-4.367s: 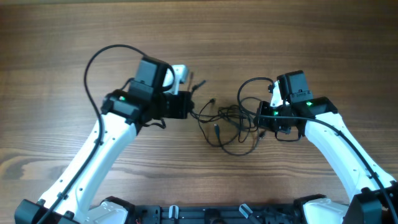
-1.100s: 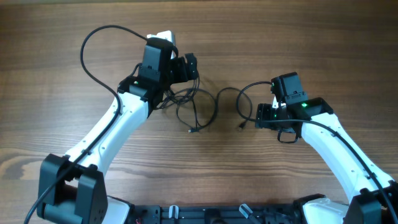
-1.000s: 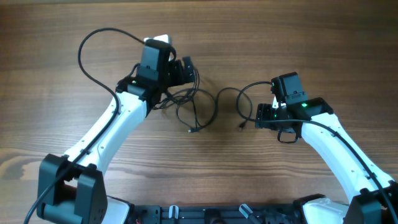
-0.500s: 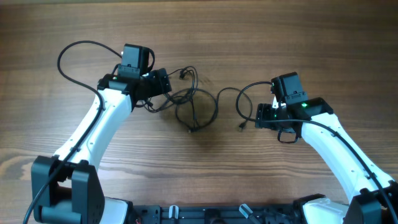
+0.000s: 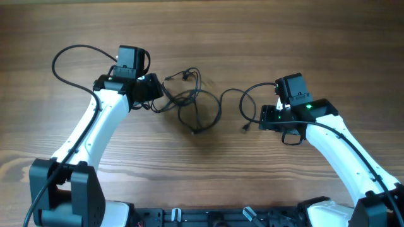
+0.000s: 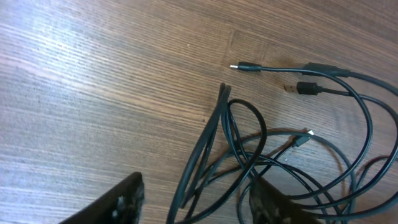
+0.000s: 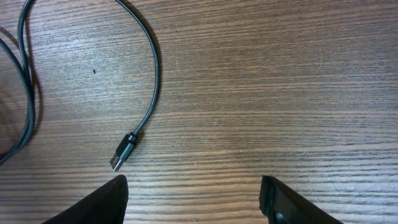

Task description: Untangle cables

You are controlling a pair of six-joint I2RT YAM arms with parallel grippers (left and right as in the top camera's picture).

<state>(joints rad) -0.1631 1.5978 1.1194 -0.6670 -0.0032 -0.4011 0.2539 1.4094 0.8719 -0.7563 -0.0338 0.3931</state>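
Cables (image 6: pixel 205 140) lie between half-open left gripper (image 6: pixel 196 202) fingers, unclamped; right gripper (image 7: pixel 193 199), at their three o'clock, stands open, empty.

Thin black cables (image 5: pixel 194 108) are lying in a loose tangle of overlapping loops on the counter (image 5: pixel 202 176), small plugs poking out. One cord (image 5: pixel 231 91) is arcing off rightward, its USB plug (image 7: pixel 123 153) lying flat.

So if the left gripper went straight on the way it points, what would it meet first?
The cables: a folded bunch of strands lies between the left gripper's jaws, directly ahead. Height is hard to judge, so it might pass just above them.
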